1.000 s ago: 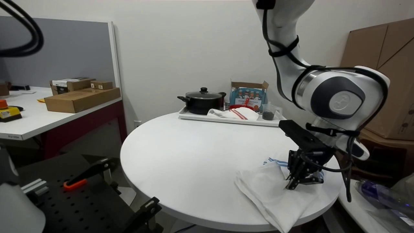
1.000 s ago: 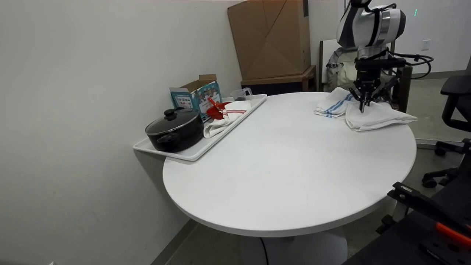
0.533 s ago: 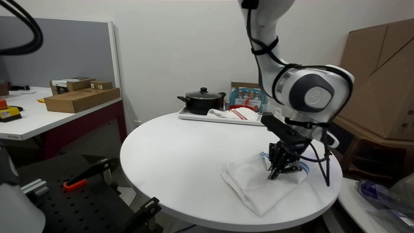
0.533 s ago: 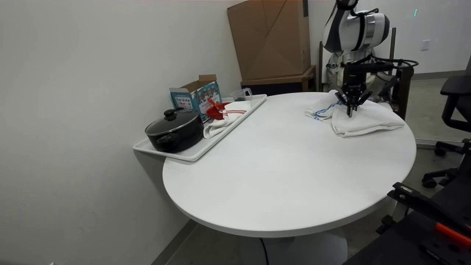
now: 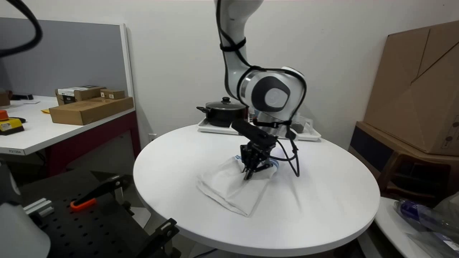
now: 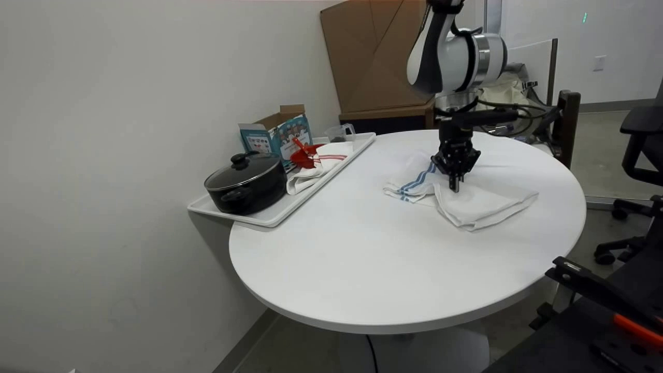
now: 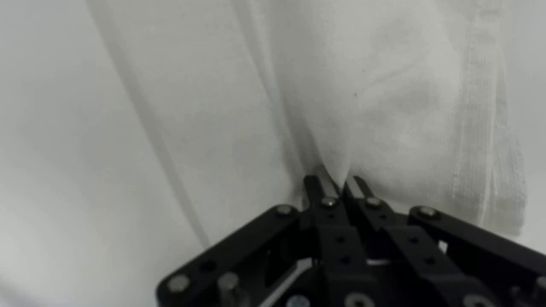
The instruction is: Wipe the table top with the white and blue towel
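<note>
The white and blue towel lies folded on the round white table top [image 5: 315,211], near its middle in an exterior view [image 5: 229,190]. Its blue stripes show at the left side in an exterior view [image 6: 417,181]. My gripper [image 5: 247,175] points down and is shut on a pinched fold of the towel; in the wrist view the fold [image 7: 339,166] rises between the fingertips [image 7: 337,185]. The gripper also shows above the towel in an exterior view [image 6: 454,186]. The towel stays spread against the table top [image 6: 383,269], with its fabric filling most of the wrist view.
A white tray [image 6: 259,221] at the wall-side edge holds a black pot [image 6: 248,186], an open box [image 6: 279,132], a red item [image 6: 305,155], a white cloth with red markings [image 6: 331,153] and a clear cup [image 6: 340,133]. A black perforated cart [image 5: 82,222] stands beside the table.
My gripper has dragged the towel from the table's right edge leftward toward the middle in an exterior view. The towel corner that hung over the edge now lies on the table.
</note>
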Controlling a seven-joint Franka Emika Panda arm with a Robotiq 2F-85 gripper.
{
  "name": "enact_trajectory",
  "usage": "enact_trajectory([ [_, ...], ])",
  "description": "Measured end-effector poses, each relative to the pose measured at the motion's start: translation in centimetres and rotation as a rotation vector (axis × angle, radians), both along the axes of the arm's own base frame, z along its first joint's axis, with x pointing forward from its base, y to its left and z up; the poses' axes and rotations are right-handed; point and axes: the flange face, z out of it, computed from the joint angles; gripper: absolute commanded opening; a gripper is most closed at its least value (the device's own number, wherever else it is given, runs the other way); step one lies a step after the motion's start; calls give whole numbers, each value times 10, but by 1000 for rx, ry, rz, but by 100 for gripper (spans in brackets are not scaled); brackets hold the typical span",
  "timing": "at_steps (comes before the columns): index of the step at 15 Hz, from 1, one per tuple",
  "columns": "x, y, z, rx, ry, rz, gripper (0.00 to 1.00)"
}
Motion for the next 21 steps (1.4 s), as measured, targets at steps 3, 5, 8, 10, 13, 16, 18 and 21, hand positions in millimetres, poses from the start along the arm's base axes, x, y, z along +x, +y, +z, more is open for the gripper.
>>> enact_trajectory([
  [3,-30,60,-1,10,-18,132,1],
  [5,-50,91,-1,16,-25,188,1],
  [8,-68,118,-2,23,-27,232,1],
  [10,-70,121,-2,23,-29,236,1],
  [13,-67,116,-1,21,-31,193,1],
  [16,-51,92,0,5,-46,95,1],
  [18,-38,67,1,-7,-60,9,1],
  [21,-21,33,2,-16,-79,-90,30],
])
